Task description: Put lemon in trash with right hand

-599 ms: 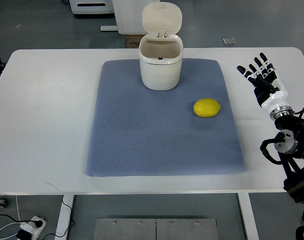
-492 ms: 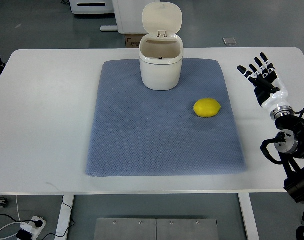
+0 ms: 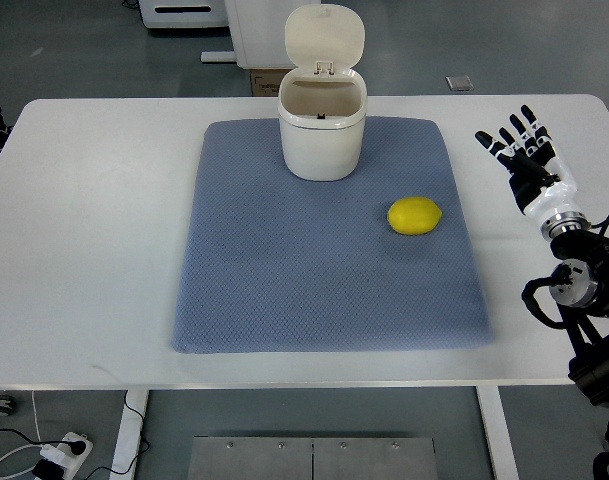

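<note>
A yellow lemon lies on the right part of a blue-grey mat. At the mat's far edge stands a cream trash bin with its lid flipped up and its mouth open. My right hand hovers over the white table to the right of the mat, about a hand's length from the lemon, with its black-tipped fingers spread and nothing in them. The left arm does not show.
The white table extends well to the left and right of the mat. Its front edge runs along the bottom of the view. A cardboard box and white furniture stand on the floor behind the bin.
</note>
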{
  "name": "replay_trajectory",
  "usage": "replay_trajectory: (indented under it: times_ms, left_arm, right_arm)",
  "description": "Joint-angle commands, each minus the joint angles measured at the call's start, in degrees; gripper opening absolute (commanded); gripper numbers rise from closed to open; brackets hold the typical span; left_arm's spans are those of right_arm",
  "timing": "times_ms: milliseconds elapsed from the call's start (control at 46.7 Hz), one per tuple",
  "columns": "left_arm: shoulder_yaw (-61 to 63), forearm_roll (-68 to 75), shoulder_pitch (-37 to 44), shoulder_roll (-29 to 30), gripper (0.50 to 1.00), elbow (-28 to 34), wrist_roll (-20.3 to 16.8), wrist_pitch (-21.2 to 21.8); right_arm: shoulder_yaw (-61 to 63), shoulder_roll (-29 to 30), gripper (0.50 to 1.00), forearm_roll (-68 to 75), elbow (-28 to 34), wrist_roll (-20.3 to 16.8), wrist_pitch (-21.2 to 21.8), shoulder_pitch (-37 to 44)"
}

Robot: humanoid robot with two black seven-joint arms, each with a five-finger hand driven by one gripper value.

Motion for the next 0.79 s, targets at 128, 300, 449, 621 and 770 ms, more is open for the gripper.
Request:
replay_trajectory:
  times_ms: [128, 300, 449, 621, 770]
  left_arm:
    - [0.0, 0.0, 0.1, 0.0, 1.000, 0.0, 0.0, 0.0]
    - [0.0, 0.0, 0.0, 0.0, 1.000, 0.0, 0.0, 0.0]
    - [0.0, 0.0, 0.0, 0.0, 1.000, 0.0, 0.0, 0.0]
    - [0.0, 0.0, 0.0, 0.0, 1.000, 0.0, 0.0, 0.0]
    - [0.0, 0.0, 0.0, 0.0, 1.000, 0.0, 0.0, 0.0]
  right_arm:
    - [0.1, 0.2, 1.000, 0.0, 0.2, 0.0, -0.1, 0.1]
    - [0.1, 0.0, 1.000, 0.0, 0.2, -0.1, -0.1, 0.4]
    - [0.1, -0.3, 1.000, 0.0, 0.2, -0.1, 0.0, 0.5]
    - [0.1, -0.1, 1.000, 0.0, 0.2, -0.1, 0.0, 0.7]
    - [0.0, -0.1, 1.000, 0.0, 0.2, -0.1, 0.0, 0.6]
